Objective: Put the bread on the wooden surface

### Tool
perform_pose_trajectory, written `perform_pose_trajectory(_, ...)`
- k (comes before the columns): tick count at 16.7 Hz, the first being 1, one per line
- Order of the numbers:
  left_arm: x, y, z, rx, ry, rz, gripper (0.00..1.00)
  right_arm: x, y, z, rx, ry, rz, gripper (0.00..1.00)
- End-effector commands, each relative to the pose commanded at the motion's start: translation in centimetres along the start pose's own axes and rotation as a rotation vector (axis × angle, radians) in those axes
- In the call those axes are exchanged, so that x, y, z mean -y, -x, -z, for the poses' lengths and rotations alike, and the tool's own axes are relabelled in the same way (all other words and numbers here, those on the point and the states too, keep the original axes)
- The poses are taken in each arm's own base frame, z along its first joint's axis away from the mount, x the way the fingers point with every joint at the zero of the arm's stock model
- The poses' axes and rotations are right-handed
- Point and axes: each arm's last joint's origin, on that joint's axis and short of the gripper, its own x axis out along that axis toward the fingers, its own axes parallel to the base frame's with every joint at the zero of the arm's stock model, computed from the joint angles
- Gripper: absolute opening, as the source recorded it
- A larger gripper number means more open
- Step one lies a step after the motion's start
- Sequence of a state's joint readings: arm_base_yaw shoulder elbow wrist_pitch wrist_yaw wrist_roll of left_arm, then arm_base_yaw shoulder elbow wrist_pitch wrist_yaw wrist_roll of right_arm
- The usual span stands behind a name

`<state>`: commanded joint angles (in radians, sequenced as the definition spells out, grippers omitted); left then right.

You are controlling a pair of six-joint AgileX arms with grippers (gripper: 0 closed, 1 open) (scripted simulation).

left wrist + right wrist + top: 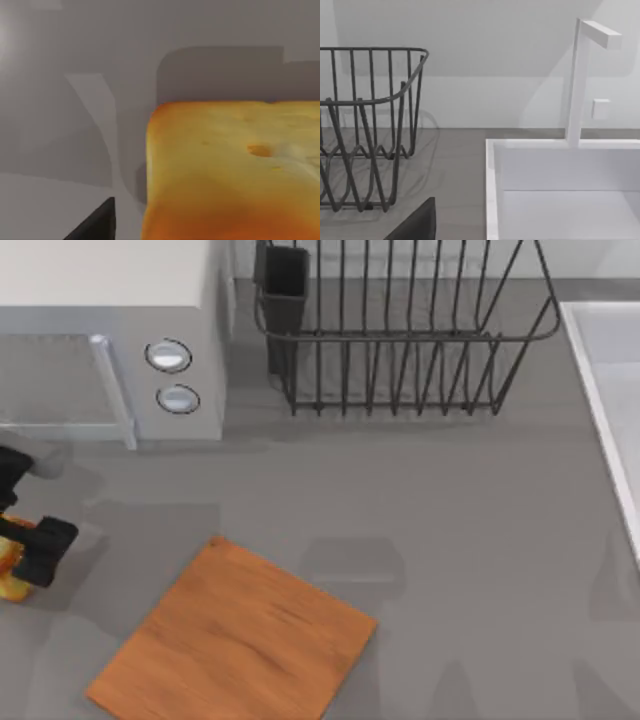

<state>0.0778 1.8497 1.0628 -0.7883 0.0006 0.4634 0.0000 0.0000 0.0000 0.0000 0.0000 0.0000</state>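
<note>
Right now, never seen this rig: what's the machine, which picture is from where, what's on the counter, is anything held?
It is a simulated pair of AgileX arms with two-finger grippers at a grey countertop.

The top view looks down at a slant. The left gripper is at the table's left edge, right at the bread, which lies off the wooden board. I cannot tell whether it grips the bread.

The left wrist view rides on that arm and looks close at the bread on the counter.

The right wrist view rides on the other arm and faces a wire dish rack and a white sink.

A microwave stands at the top view's upper left.
</note>
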Motion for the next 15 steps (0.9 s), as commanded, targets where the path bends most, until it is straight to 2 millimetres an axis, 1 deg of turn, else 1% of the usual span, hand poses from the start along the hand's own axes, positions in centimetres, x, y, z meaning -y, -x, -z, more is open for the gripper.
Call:
perform_pose_trajectory(2, -0.12, -0.83, -0.37, 0.003, 0.0, -0.002, 1.0, 0.0, 0.0, 0.0, 0.0, 0.0, 0.0, 1.0)
perform_pose_trajectory(6, -0.13, -0.88, -0.4, 0.003, 0.0, -0.002, 1.0, 0.0, 0.0, 0.0, 0.0, 0.0, 0.0, 1.0)
perform_pose_trajectory(15, -0.13, -0.88, -0.4, 0.003, 0.0, -0.002, 0.32, 0.0, 0.0, 0.0, 0.0, 0.0, 0.0, 1.0)
